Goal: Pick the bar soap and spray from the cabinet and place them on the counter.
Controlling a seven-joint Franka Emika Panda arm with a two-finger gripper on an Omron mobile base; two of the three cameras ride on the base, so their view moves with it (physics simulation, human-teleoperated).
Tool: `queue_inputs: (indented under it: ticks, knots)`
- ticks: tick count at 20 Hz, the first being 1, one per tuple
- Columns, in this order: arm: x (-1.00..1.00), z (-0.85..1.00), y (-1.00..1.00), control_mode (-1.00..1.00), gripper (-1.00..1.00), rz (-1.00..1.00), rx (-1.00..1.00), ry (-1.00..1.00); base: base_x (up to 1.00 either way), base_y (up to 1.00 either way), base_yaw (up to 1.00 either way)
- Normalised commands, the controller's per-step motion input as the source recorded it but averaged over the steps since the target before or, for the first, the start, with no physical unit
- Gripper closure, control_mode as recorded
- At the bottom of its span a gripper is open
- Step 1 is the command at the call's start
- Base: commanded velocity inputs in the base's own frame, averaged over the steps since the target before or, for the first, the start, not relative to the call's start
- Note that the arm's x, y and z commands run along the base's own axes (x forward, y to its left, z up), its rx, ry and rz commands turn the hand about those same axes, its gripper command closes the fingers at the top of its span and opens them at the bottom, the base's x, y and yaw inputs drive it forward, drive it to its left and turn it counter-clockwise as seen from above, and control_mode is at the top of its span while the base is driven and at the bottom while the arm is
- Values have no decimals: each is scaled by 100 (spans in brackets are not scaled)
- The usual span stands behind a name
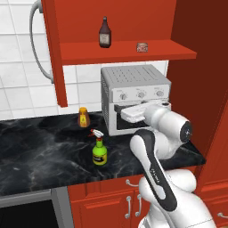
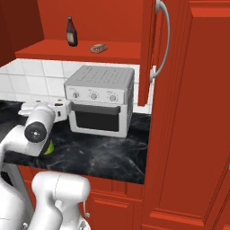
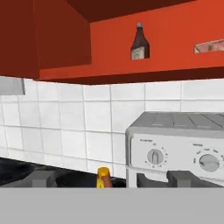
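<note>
The bar soap (image 1: 142, 47) (image 2: 99, 47) (image 3: 210, 46) lies on the red shelf of the open cabinet (image 1: 129, 51), right of a dark brown bottle (image 1: 104, 32). The green spray (image 1: 99, 149) stands upright on the black counter (image 1: 40, 156), left of my arm; a sliver of the spray (image 2: 48, 148) shows behind the arm in the right base view. My gripper (image 1: 128, 115) (image 2: 66, 108) (image 3: 112, 180) hangs open and empty in front of the toaster oven, well below the shelf. It faces the tiled wall.
A silver toaster oven (image 1: 136, 98) (image 3: 179, 148) stands on the counter under the shelf. A small orange bottle (image 1: 83, 117) (image 3: 103, 177) sits by the wall left of it. The open cabinet door (image 1: 53, 53) (image 2: 146, 49) juts out with its curved handle.
</note>
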Motion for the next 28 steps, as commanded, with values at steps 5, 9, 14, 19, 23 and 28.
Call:
queue_inputs:
  ticks: [5, 9, 14, 19, 23, 28]
  knots:
    - [-62, 82, -28, -100, -100, 0, 1, 38, 0, 0, 0]
    - [-65, 66, -28, -100, -100, 0, 0, 28, 0, 0, 0]
    - [-69, 28, -1, -100, -100, 0, -13, -13, 0, 0, 0]
    - [-16, 1, 14, -100, -100, -2, -22, -15, 0, 0, 0]
    - [-15, 15, -15, -100, -100, -17, -17, -4, 0, 0, 0]
    - [-3, 32, -40, -100, -100, -26, -10, 8, 0, 0, 0]
